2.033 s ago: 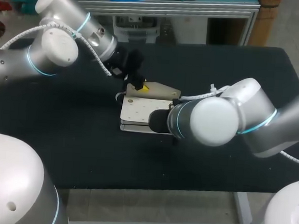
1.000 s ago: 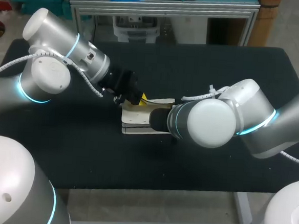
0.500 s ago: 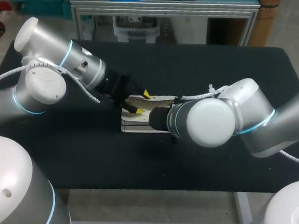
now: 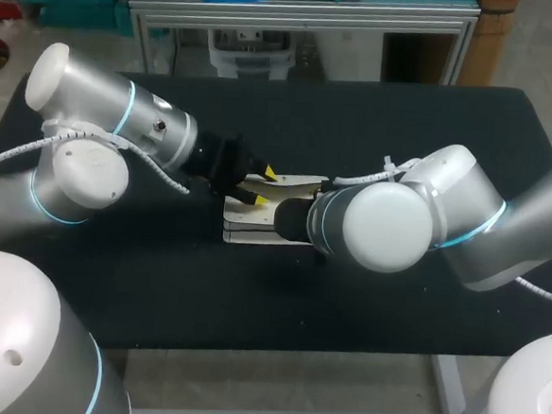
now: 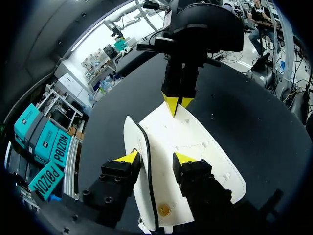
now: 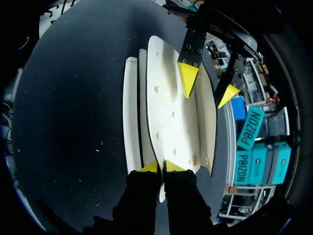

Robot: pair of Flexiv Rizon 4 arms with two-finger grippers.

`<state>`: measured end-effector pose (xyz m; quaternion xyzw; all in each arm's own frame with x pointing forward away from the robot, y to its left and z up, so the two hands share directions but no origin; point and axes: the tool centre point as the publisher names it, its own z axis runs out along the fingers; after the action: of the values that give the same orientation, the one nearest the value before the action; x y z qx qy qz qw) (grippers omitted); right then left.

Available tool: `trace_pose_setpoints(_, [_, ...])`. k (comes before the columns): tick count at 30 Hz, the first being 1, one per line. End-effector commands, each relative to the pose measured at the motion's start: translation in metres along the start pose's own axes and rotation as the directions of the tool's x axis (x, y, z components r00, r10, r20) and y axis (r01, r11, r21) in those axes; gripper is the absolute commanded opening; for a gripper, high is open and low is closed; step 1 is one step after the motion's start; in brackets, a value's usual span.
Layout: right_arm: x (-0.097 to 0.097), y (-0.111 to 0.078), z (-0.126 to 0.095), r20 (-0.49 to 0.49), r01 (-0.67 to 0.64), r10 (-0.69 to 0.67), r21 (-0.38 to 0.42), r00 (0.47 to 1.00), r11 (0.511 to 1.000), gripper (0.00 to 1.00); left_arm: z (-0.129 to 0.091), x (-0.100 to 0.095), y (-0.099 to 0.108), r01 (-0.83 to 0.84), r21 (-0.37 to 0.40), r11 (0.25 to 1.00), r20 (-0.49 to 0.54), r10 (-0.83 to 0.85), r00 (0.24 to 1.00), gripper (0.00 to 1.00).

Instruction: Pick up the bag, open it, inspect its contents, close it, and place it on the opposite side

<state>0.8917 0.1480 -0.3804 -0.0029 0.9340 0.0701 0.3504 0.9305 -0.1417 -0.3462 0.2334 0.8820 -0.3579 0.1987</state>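
Matte black table [image 4: 377,119], flat white bag [image 4: 254,226]

bag [image 4: 256,226] on table [image 4: 382,319], between left fingers [image 5: 128,157], right fingers [image 6: 172,166]

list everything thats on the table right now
bag: one, white, lying mid-table between the two grippers
table: one, black, under everything
left arm: one, silver, in from the left side
right arm: one, silver, in from the right side
left gripper: one, black with yellow tips, open, the bag's flap edge between its fingers
right gripper: one, black with yellow tips, shut on the bag's opposite end
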Motion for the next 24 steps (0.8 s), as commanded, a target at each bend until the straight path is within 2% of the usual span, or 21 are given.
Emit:
trace_pose_setpoints(1, [0.004,-0.001,0.003,0.032,-0.001,0.001,-0.007,0.999,1.000,0.00,-0.001,0.007,0.001,-0.015,0.016,1.000,-0.056,0.016,0.998,0.00])
trace_pose_setpoints(7, [0.004,-0.001,0.003,0.032,-0.001,0.001,-0.007,0.999,1.000,0.00,0.007,0.030,0.001,-0.027,0.006,1.000,-0.150,0.028,0.988,0.00])
trace_pose_setpoints(15, [0.004,-0.001,0.003,0.032,-0.001,0.001,-0.007,0.999,1.000,0.00,0.012,0.031,0.007,0.028,0.037,0.999,-0.210,-0.019,0.978,0.00])
trace_pose_setpoints(17, [0.004,-0.001,0.003,0.032,-0.001,0.001,-0.007,0.999,1.000,0.00,0.010,0.031,0.004,0.032,0.036,0.999,-0.222,-0.023,0.975,0.27])
trace_pose_setpoints(18, [0.004,-0.001,0.003,0.032,-0.001,0.001,-0.007,0.999,1.000,0.00,0.008,0.031,0.003,0.032,0.036,0.999,-0.222,-0.024,0.975,0.33])
trace_pose_setpoints(22, [0.004,-0.001,0.003,0.032,-0.001,0.001,-0.007,0.999,1.000,0.00,-0.004,0.030,0.001,0.047,0.044,0.998,-0.212,-0.036,0.976,0.44])
trace_pose_setpoints(24, [0.004,-0.001,0.003,0.032,-0.001,0.001,-0.007,0.999,1.000,0.00,-0.009,0.028,0.000,0.055,0.048,0.997,-0.199,-0.044,0.979,0.42])
